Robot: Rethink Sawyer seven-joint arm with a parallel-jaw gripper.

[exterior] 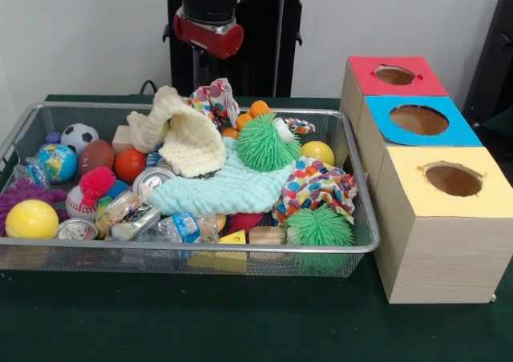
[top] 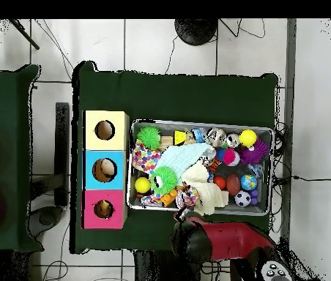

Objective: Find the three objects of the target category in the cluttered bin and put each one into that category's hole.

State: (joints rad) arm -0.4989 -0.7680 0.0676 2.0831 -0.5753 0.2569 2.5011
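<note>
**Full bin, three holes, arm at the back rim**

The wire bin (exterior: 353, 246) sits on the green table (exterior: 240, 322), packed with clutter. Balls crowd one end — a yellow ball (exterior: 32, 218), a soccer ball (exterior: 79, 136), a globe ball (exterior: 57, 162), a brown football (exterior: 95, 155), an orange ball (exterior: 130, 165). Crushed cans (exterior: 152, 182) and a plastic bottle (exterior: 178, 227) lie toward the front. Cloths cover the middle: a cream washcloth (exterior: 186, 138) on a mint towel (exterior: 228, 187), with a polka-dot cloth (exterior: 317, 187) beside them. Two green spiky balls show — one (exterior: 268, 142) on the towel, one (exterior: 319, 227) at the front corner.

Just beside the bin stand three boxes, each with a round hole: yellow-topped box (exterior: 441, 218), blue-topped box (exterior: 417, 122), red-topped box (exterior: 393, 75).

The arm (exterior: 210, 22) hangs over the bin's back rim; I cannot tell the gripper's state.
</note>
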